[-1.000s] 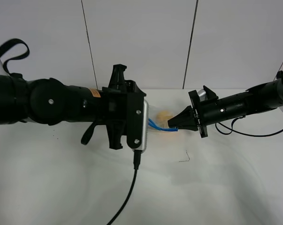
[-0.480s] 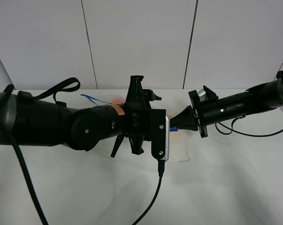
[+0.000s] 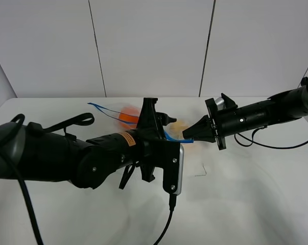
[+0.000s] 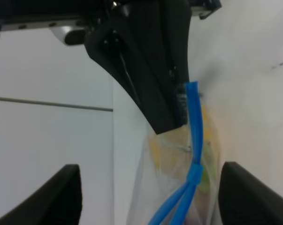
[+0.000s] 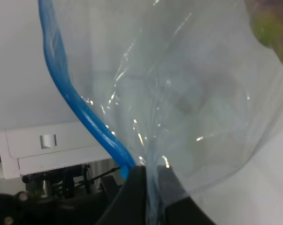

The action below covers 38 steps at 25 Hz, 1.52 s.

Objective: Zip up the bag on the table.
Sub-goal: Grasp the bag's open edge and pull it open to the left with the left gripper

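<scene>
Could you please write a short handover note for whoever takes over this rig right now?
Right tool: shut on the end of the blue zipper strip of the bag.
Left tool: open, fingers either side of the strip, not touching.
The bag, orange inside, stretches between the arms over the table.
Done: strip looks sealed from the right tool to the fork.
Left: past the fork the halves are apart; probably close the left tool there and slide to the far end.
</scene>
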### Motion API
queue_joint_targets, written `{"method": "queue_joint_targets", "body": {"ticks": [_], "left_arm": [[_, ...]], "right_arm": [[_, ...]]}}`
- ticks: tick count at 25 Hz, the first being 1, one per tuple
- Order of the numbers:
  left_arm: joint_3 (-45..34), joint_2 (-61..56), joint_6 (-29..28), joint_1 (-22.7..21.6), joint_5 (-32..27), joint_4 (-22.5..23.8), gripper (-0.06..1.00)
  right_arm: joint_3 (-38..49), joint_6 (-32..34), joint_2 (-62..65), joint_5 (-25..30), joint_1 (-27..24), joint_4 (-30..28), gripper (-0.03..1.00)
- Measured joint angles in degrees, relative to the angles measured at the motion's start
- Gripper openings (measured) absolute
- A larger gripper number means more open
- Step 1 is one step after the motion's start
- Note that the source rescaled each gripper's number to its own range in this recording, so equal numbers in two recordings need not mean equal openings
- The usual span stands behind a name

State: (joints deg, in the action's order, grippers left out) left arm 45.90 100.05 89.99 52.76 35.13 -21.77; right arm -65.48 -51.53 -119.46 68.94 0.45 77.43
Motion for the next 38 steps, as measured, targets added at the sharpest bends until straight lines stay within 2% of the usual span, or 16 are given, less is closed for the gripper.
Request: {"method": "queue_joint_targets", "body": {"ticks": [6,17,26,32,38], "left_arm": [[0.00,4.05,-0.19,0.00,6.08,1.29,0.95],[-0.19,8.26,-3.00,0.00,10.43,2.14,0.95],[-0.19,8.31,-4.70,-2.19,11.50,3.34,0.95],[-0.11,8.39,-5.35,-2.29,10.21,6.31,0.95],[2.93,12.07,-5.54,-2.71,10.16,6.49,0.95]], "right_arm": [[0.00,0.00,0.00,0.00,0.00,0.00,0.01],[0.00,0.00,0.00,0.00,0.00,0.00,0.01],[0.00,0.00,0.00,0.00,0.00,0.00,0.01],[0.00,0.00,0.00,0.00,0.00,0.00,0.01],[0.00,0.00,0.00,0.00,0.00,0.00,0.01]]}}
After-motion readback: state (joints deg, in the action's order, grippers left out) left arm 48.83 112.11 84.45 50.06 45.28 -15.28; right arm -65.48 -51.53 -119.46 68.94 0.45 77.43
